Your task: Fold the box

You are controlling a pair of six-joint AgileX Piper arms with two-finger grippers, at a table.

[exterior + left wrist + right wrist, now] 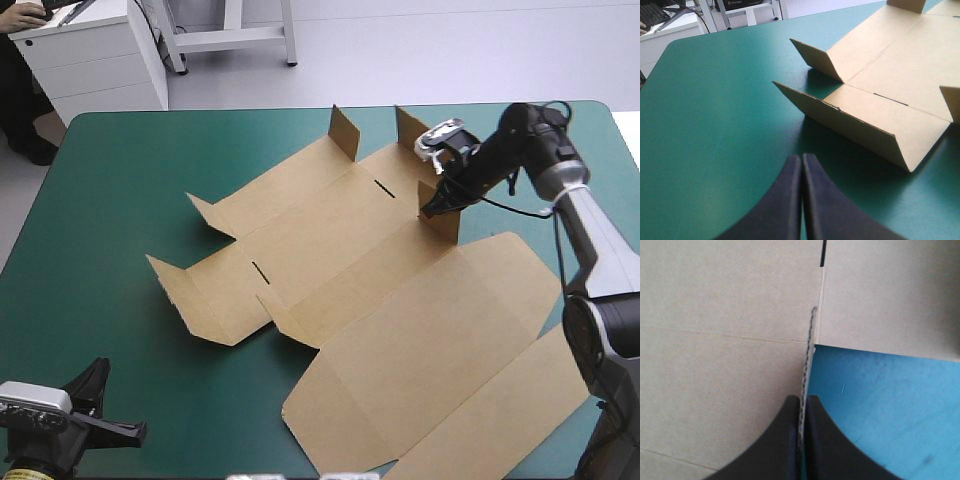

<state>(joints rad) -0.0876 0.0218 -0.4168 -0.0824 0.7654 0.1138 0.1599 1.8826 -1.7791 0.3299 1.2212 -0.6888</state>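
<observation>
One flap (447,226): upright, pinched by right gripper (801,401)
Left gripper (802,157): clenched, empty, box (400,300) ahead, apart
Nearer: right, easily

You see a plain brown box (430,310) with two short dark slots (385,186) on an unpatterned teal-green cover (110,200), while the left gripper (802,159) and right gripper (803,401) are both solid black.

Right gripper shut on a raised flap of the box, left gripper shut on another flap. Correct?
No. The left gripper is shut on nothing: the left wrist view shows it short of the box, bare teal-green cover between. The right gripper does pinch a raised flap.
</observation>
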